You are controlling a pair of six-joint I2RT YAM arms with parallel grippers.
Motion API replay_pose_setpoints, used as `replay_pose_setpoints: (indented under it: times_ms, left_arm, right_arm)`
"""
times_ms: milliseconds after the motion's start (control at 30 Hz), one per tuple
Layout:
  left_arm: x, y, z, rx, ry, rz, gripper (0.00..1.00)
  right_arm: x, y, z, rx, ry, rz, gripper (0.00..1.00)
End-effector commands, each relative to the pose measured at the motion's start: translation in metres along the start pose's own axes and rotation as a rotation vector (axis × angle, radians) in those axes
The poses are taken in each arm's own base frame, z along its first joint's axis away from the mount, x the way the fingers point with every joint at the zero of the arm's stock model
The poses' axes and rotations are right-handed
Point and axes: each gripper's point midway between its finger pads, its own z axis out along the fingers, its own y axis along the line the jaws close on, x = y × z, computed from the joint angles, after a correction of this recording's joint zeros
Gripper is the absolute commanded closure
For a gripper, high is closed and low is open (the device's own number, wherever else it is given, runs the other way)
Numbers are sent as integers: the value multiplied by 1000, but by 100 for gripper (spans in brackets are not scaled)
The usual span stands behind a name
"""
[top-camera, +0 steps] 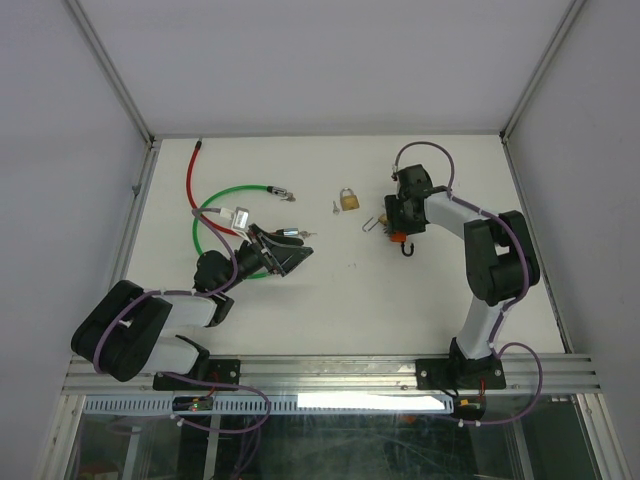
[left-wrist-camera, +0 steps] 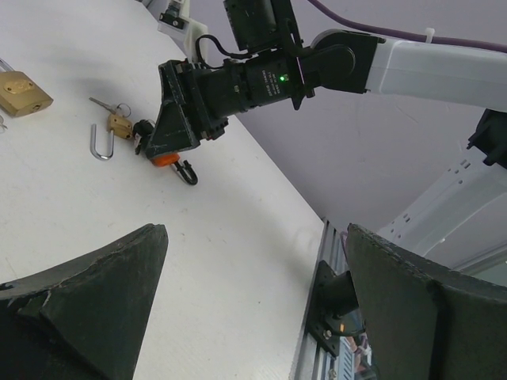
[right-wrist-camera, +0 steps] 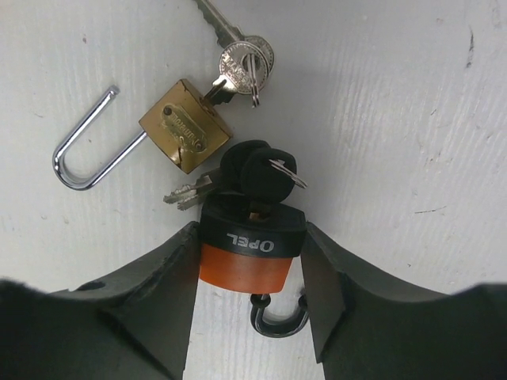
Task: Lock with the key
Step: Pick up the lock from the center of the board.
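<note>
An orange and black padlock (right-wrist-camera: pixel 244 265) lies on the white table with its dark shackle (right-wrist-camera: pixel 279 321) pointing toward the wrist camera. A bunch of black-headed keys (right-wrist-camera: pixel 255 170) sits at its keyhole end, one key in the lock. My right gripper (right-wrist-camera: pixel 249 237) straddles the lock body, both fingers pressed against its sides. From above, that gripper (top-camera: pixel 399 236) stands over the padlock (top-camera: pixel 398 238). My left gripper (top-camera: pixel 296 256) hovers at the left, open and holding nothing; its wrist view looks across at the right arm.
A small brass padlock (right-wrist-camera: pixel 186 134) with an open shackle and its keys (right-wrist-camera: pixel 242 63) lies just beyond the orange one. Another brass padlock (top-camera: pixel 349 200) rests farther back. Green (top-camera: pixel 215 200) and red (top-camera: pixel 190 175) cable locks lie at the left.
</note>
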Motion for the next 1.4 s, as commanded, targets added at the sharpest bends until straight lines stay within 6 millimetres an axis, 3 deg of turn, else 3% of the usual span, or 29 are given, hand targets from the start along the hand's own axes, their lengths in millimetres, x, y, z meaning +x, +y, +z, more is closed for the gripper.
replay_pose_setpoints:
  times_ms: [0, 500, 767, 867, 1067, 1267, 1367]
  left_arm:
    - [-12, -15, -1, 68, -40, 31, 1]
    - [-9, -24, -1, 116, -28, 43, 1]
    - [-1, -39, 1, 190, -19, 107, 2]
    - [4, -46, 0, 215, -21, 165, 3]
    - [24, -55, -7, 251, -43, 474, 5]
    - [53, -58, -12, 294, -9, 880, 3]
    - [65, -54, -11, 329, 33, 1049, 1]
  right_arm:
    - [-9, 1, 0, 3, -32, -22, 52]
    - [-40, 25, -55, -183, -167, -85, 87]
    - [-42, 62, -87, -425, -213, -167, 100]
    - [-35, 81, -102, -557, -220, -236, 100]
    - [-8, 114, -127, -851, -184, -388, 100]
    - [20, 134, -132, -966, -71, -433, 100]
    - [32, 148, -139, -1075, -94, -569, 100]
